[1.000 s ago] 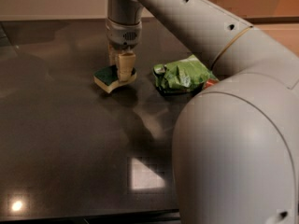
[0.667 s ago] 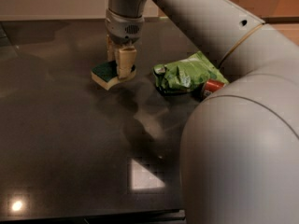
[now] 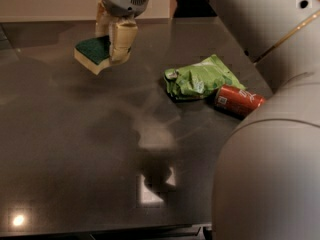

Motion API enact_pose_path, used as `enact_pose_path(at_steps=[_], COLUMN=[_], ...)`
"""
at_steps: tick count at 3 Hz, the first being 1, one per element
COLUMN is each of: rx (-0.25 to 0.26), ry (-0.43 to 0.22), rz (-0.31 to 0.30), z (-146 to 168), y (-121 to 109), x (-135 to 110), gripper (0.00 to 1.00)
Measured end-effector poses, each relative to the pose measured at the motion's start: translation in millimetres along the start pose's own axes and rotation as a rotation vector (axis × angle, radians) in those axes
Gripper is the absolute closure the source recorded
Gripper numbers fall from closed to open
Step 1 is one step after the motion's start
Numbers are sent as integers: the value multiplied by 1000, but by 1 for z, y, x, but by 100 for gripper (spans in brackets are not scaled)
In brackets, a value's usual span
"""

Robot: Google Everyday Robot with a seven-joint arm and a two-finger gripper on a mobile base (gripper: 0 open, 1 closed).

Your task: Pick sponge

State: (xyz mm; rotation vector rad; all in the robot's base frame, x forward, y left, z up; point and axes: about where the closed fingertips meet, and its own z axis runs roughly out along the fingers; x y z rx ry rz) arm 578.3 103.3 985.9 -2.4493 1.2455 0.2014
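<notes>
The sponge (image 3: 93,54) has a dark green top over pale yellow foam. It hangs tilted above the dark table (image 3: 75,149) at the upper left of the camera view. My gripper (image 3: 112,38) comes down from the top edge and is shut on the sponge. Its beige fingers (image 3: 122,40) clamp the sponge's right end, one in front and one behind. The sponge is clear of the tabletop.
A light green wrinkly snack bag (image 3: 200,78) lies right of centre. A red soda can (image 3: 238,101) lies on its side just right of the bag. My grey arm (image 3: 272,134) fills the right side of the view. The table's front edge runs along the bottom.
The gripper has lifted the sponge off the table, and it now hangs higher in the view. The bag has not moved. The red can now shows beside it.
</notes>
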Motion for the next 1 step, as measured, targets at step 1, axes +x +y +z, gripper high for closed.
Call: enact_pose_path(at_steps=[1], rx=[26], ry=[-6], rz=[-1], z=[2], y=[-8], x=[-2], gripper=[100])
